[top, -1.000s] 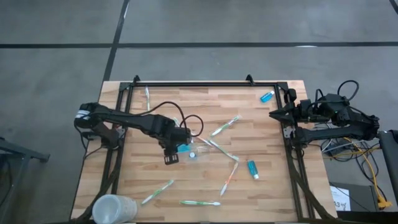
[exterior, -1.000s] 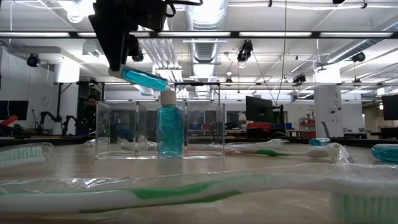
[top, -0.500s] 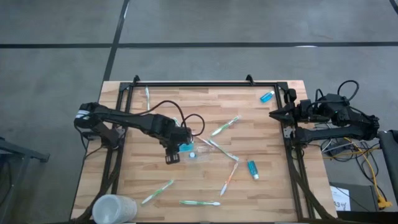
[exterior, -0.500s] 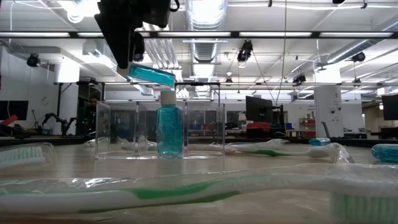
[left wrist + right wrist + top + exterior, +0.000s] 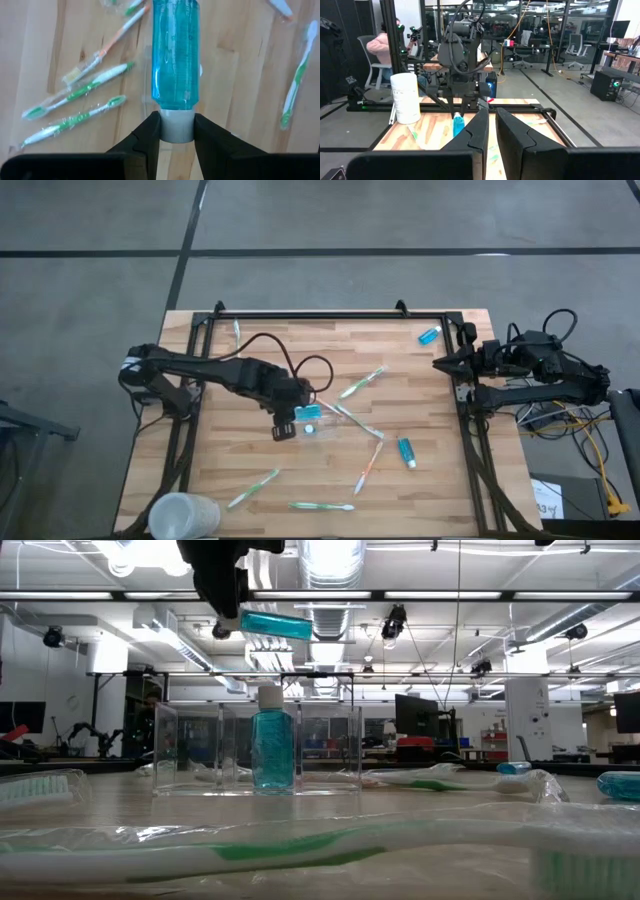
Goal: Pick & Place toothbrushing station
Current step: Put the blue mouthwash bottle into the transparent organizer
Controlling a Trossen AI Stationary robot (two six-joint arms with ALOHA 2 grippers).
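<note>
So, left to right on the high view: frosted white cup (image 5: 183, 516) sits at the table's 7 o'clock corner, well apart from everything else. Left arm reaches in from 9 o'clock toward table centre. Left gripper (image 5: 297, 414) is clamped partway closed on a small blue tube (image 5: 175, 55), fingers (image 5: 145, 137) pinching the tube's white cap end, blue body sticking out forward. On the low view the blue tube (image 5: 275, 625) is held roughly level, in the air directly above the see-through holder (image 5: 257, 747). Holder stands on the table just at centre, right under the gripper; one blue bottle with white cap (image 5: 272, 745) stands upright in its middle compartment. From above the holder (image 5: 318, 426) is hard to make out, nearly colourless.

Wrapped green toothbrushes (image 5: 253, 488) lie loose around it: at 7 o'clock, 6 o'clock (image 5: 322, 506), and 1 o'clock (image 5: 362, 382) of the holder. Orange toothbrush (image 5: 369, 466) lies at 4 o'clock. Another blue tube (image 5: 406, 450) lies flat at 4 o'clock beyond it, one more (image 5: 429, 335) near the table's 1 o'clock corner.

Right arm is parked off the table's 3 o'clock edge; right gripper (image 5: 491, 125) has fingers nearly together, holding nothing.
</note>
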